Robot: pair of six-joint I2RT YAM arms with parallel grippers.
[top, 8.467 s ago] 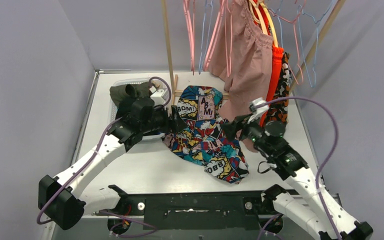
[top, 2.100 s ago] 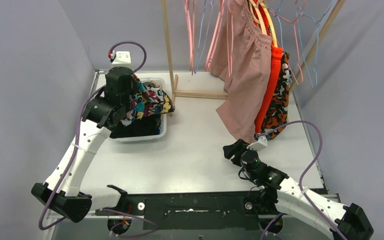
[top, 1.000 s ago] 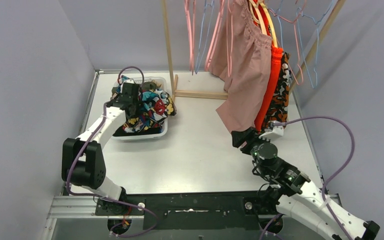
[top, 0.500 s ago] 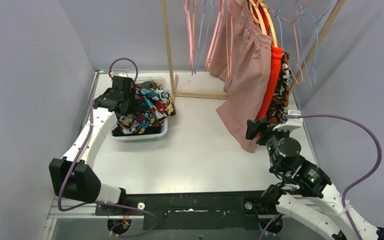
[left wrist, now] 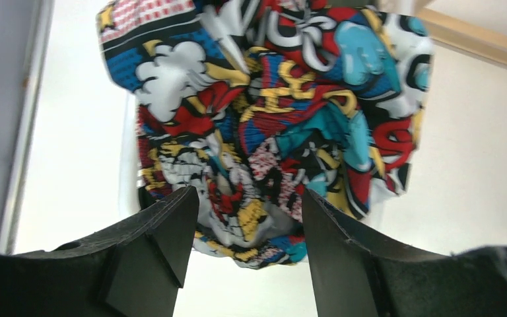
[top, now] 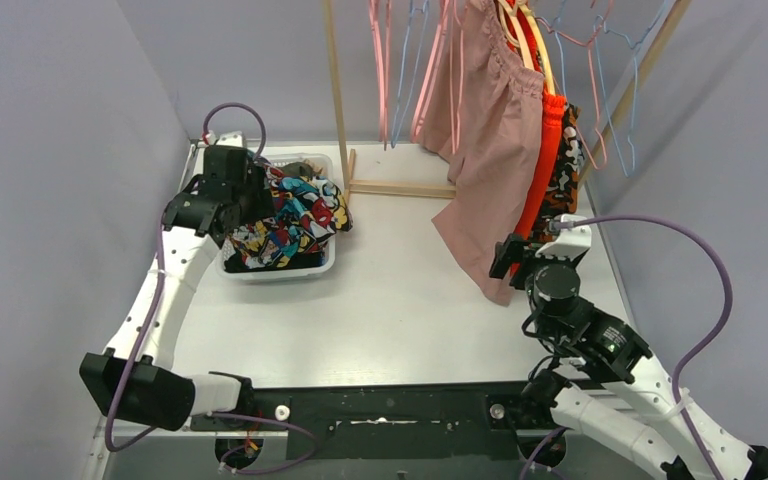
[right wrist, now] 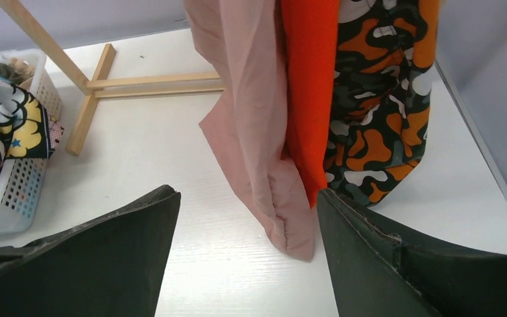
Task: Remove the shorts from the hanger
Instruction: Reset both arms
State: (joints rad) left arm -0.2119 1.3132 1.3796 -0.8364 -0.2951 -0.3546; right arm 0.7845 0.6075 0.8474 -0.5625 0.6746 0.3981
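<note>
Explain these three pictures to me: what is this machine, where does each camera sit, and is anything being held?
Two robot arms are bolted at the near edge of the table. One picture looks down from above; the other two come from a camera on each wrist. The left arm is at a white basket heaped with comic-print shorts. The right arm faces pink shorts, orange shorts and orange-black patterned shorts, all hanging on a wooden rack. Both arms' jaws stand open, holding nothing.

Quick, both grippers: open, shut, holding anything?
Left gripper: open, empty, aimed at the comic-print shorts.
Right gripper: open, empty, facing the pink shorts.
</note>
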